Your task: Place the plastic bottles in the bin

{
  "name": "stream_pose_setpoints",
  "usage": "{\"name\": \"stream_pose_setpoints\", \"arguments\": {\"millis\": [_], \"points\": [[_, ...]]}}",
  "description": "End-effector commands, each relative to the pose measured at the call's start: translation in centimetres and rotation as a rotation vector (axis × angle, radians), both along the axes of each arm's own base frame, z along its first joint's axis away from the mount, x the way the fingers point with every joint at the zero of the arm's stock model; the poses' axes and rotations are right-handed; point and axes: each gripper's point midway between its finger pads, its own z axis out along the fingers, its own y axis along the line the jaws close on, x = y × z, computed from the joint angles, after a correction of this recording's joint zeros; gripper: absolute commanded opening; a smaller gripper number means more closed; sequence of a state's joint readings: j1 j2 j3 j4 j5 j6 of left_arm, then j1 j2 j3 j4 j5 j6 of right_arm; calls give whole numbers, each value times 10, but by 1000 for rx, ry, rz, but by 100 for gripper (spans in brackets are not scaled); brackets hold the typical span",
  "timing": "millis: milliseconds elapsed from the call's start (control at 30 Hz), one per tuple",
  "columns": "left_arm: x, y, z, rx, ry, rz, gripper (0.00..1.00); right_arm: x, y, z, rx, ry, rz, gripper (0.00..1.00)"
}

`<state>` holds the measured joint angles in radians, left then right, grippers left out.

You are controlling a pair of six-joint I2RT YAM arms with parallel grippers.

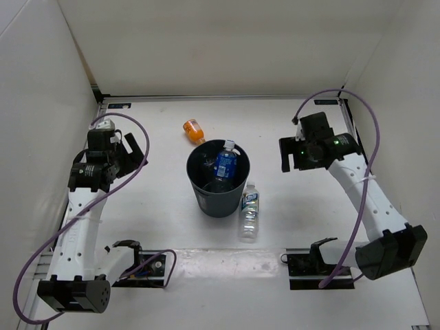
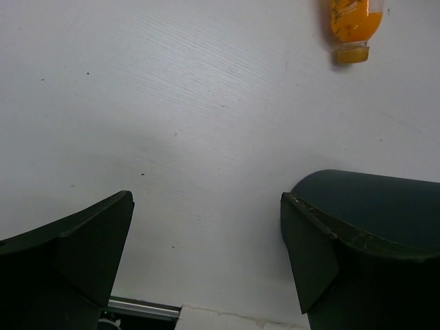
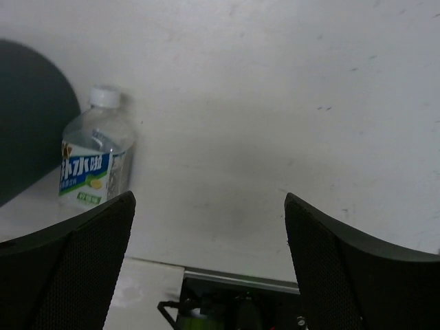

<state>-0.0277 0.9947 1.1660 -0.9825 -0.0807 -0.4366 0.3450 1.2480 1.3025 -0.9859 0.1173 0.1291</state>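
Nearest: white-blue labelled bottle (image 1: 249, 212) on the table, just beside the bin's near-right side; lying on its side. It is thin clear plastic, so probably light, slick and easily crushed; best pinched gently mid-body, across the label. The bin (image 1: 217, 201), mid-table, holds the blue-labelled bottle (image 1: 225, 162), cap up; the rest of its inside is too dim to read. Left gripper (image 1: 134, 152) and right gripper (image 1: 292, 155) flank it, both spread wide and empty. Farthest: orange bottle (image 1: 194, 130) lying just behind the bin.

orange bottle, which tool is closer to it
Left. The left tool hangs open to the left of the orange bottle; the right tool is farther off on its right side.
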Motion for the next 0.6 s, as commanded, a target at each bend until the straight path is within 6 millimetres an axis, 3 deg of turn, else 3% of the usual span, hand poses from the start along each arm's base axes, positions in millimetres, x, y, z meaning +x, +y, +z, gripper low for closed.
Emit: {"name": "stream_pose_setpoints", "arguments": {"millis": [0, 200, 300, 433, 567], "points": [[-8, 0, -5, -16, 13, 9, 99, -17, 36, -16, 107, 93, 95, 90], [-19, 0, -15, -33, 65, 39, 99, -26, 31, -51, 57, 193, 25, 90], [-27, -3, -19, -58, 92, 48, 99, -40, 49, -60, 165, 314, 59, 90], [-35, -7, -22, -80, 100, 33, 99, -38, 60, -75, 178, 392, 51, 90], [-48, -6, -26, -59, 142, 8, 99, -43, 87, -91, 221, 471, 86, 90]]}}
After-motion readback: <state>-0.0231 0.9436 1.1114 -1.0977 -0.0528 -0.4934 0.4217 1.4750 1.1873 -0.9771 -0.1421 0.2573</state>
